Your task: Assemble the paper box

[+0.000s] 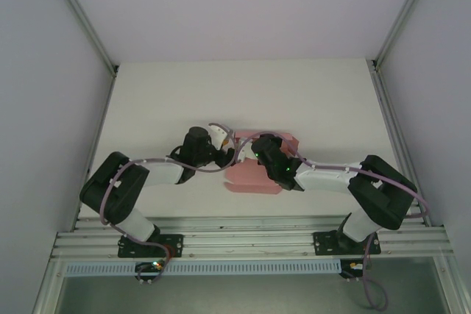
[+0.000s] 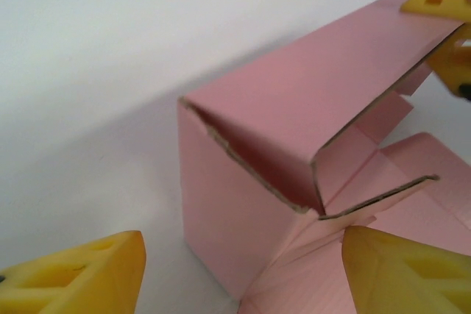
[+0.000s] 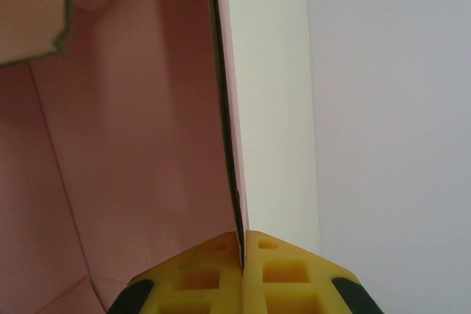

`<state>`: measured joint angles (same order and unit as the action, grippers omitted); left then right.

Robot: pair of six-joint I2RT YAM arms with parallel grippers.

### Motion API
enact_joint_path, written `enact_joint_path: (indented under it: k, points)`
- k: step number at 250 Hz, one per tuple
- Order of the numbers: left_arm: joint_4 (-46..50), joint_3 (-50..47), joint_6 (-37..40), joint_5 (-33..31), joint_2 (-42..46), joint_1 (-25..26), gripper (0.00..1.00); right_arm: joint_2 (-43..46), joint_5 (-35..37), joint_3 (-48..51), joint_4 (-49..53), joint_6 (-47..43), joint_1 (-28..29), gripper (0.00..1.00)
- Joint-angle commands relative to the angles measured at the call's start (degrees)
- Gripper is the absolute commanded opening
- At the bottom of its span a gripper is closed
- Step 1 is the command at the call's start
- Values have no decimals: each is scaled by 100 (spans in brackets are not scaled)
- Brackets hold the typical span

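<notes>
The paper box is sitting half-folded at the middle of the table, between the two arms. The right gripper is pinching one card wall, its yellow fingers pressed together on the thin edge. In the left wrist view a large panel is leaning over the box as a sloping flap, a raw edge is gaping at the corner, and the inner flaps are lying loose beneath. The left gripper is hanging spread and gripping nothing, its fingers standing either side of the near corner; I cannot tell whether they are touching the card. Risks, as I am judging them: the box is resting on nothing but the table, so any pull from the right arm is likely to drag or tip the whole piece instead of folding it. The narrow pinch may be creasing or tearing the thin card. If the left gripper is closing on the corner off-square, it may crush the wall or trap a loose flap outside the fold.
</notes>
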<state>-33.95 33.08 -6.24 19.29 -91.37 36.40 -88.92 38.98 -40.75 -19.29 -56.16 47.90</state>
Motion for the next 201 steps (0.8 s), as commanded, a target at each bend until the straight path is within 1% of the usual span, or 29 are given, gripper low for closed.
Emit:
enact_joint_path:
  k: [1, 14, 29, 50, 73, 82, 92, 108, 120, 129, 143, 152, 162, 175, 188, 201]
  points:
    - [-501, 99, -102, -35, -193, 49, 69, 95, -134, -11, 246, 252, 53, 0]
    - [-478, 185, -130, -205, -263, 49, 62, 109, -179, -30, 297, 332, 48, 0]
    - [-504, 275, -98, -304, -356, 52, 60, 116, -223, -36, 359, 416, 50, 0]
    - [-627, 299, -143, -532, -410, 80, 47, 130, -216, -45, 417, 479, 53, 0]
    - [-830, 152, -197, -830, -368, 114, 43, 156, -159, -34, 462, 503, 51, 0]
    - [-916, 64, -188, -1056, -338, 151, 39, 165, -138, -29, 482, 554, 54, 0]
    - [-931, -6, -119, -1284, -296, 220, 37, 186, -141, -29, 527, 629, 61, 0]
    - [-847, -66, -33, -1923, -217, 382, 31, 226, -124, -25, 574, 774, 55, 0]
    - [-823, -108, 18, -2410, -180, 498, 30, 232, -85, -43, 596, 858, 67, 0]
    - [-857, -144, 41, -2591, -172, 542, 30, 234, -91, -45, 647, 898, 78, 0]
    - [-987, -215, 96, -2556, -191, 561, 30, 235, -139, -38, 653, 946, 103, 0]
    - [-1103, -252, 112, -2405, -212, 545, 32, 219, -167, -45, 670, 966, 106, 0]
    - [-1186, -271, 177, -2104, -224, 553, 34, 182, -172, -69, 696, 1006, 101, 0]
    - [-1265, -284, 209, -1683, -212, 547, 35, 122, -146, -95, 704, 971, 105, 0]
    - [-1360, -323, 171, -1177, -169, 525, 36, 51, -72, -82, 542, 827, 104, 0]
    - [-1383, -376, 141, -681, -87, 440, 40, 14, -13, -26, 343, 672, 97, 0]
